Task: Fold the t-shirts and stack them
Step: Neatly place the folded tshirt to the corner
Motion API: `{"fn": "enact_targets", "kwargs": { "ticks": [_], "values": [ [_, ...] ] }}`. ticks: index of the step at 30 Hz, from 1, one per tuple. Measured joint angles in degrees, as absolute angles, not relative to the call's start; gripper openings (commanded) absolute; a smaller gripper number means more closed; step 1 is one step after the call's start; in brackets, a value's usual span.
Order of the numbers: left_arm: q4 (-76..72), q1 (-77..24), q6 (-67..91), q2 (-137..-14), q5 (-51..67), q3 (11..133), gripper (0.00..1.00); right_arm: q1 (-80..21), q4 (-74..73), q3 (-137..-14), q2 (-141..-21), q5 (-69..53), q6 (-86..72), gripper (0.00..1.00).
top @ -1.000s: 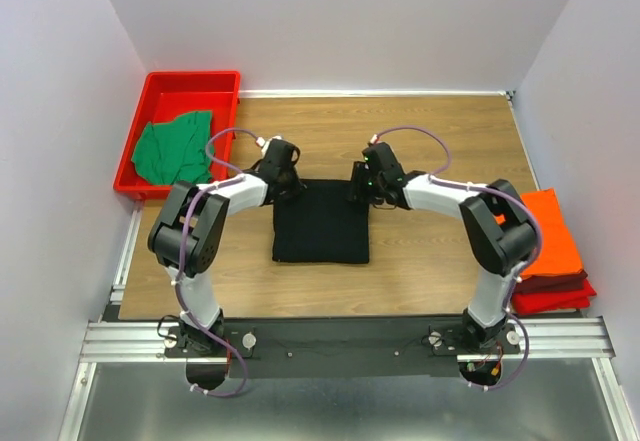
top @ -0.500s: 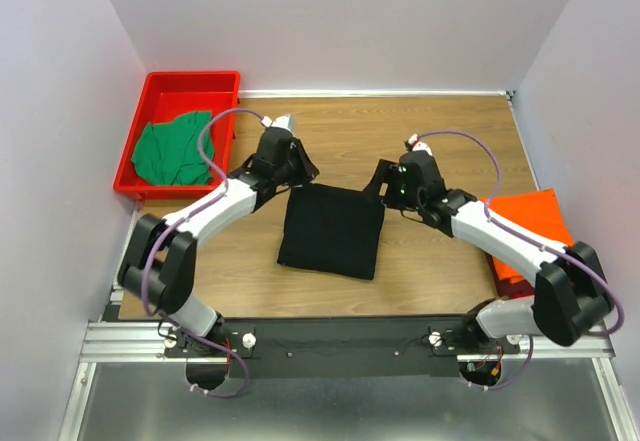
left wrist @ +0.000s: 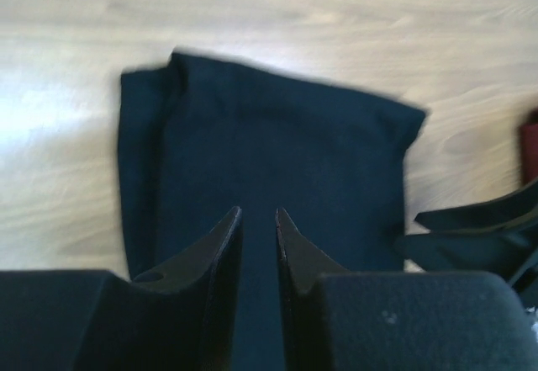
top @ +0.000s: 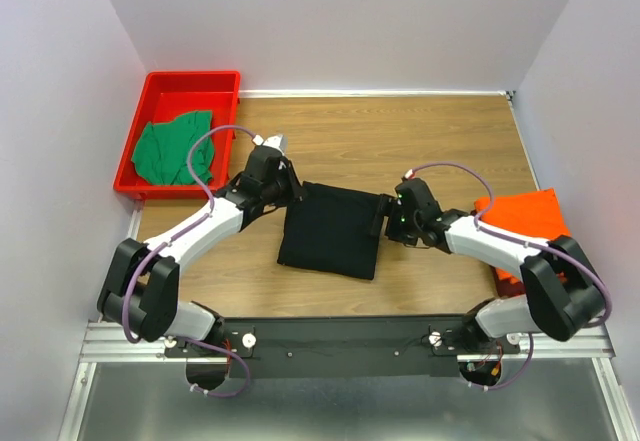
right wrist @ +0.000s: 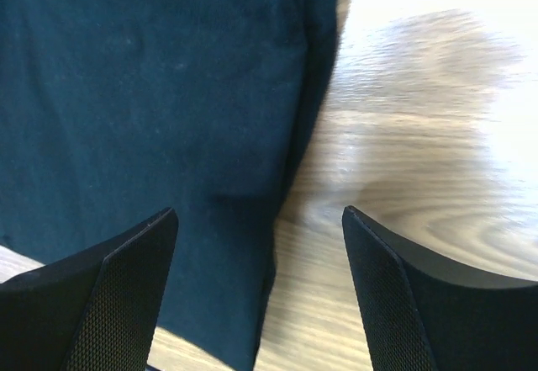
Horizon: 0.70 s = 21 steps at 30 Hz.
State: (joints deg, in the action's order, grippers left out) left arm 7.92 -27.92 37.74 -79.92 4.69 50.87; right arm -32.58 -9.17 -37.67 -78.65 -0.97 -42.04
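The folded black shirt point(top: 330, 231), in the middle of the table point(top: 440, 131), looks soft and limp, best pinched at a layered edge; the left gripper point(left wrist: 259, 213) hangs nearly closed and empty above it, the right gripper point(right wrist: 259, 215) wide astride its edge.

From above I'm getting even, bright, sharp light with only soft shadows under the arms. On both wrist views glare is washing out the pale wooden counter point(left wrist: 50, 110), and the folded black cloth t-shirt point(left wrist: 277, 152) is blurring at its edges, swallowing detail.
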Motion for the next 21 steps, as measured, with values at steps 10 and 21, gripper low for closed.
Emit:
{"fn": "enact_targets", "kwargs": {
  "ticks": [10,21],
  "values": [
    [8.4,-27.9,37.5,-83.3,5.0,45.5,0.28,-34.1,0.4,-37.6,-85.5,-2.5,-45.8,0.77],
    [6.5,-27.9,37.4,-87.5,5.8,45.3,0.26,-35.7,6.2,-38.7,-91.1,-2.1,-49.8,0.07]
  ]
}}
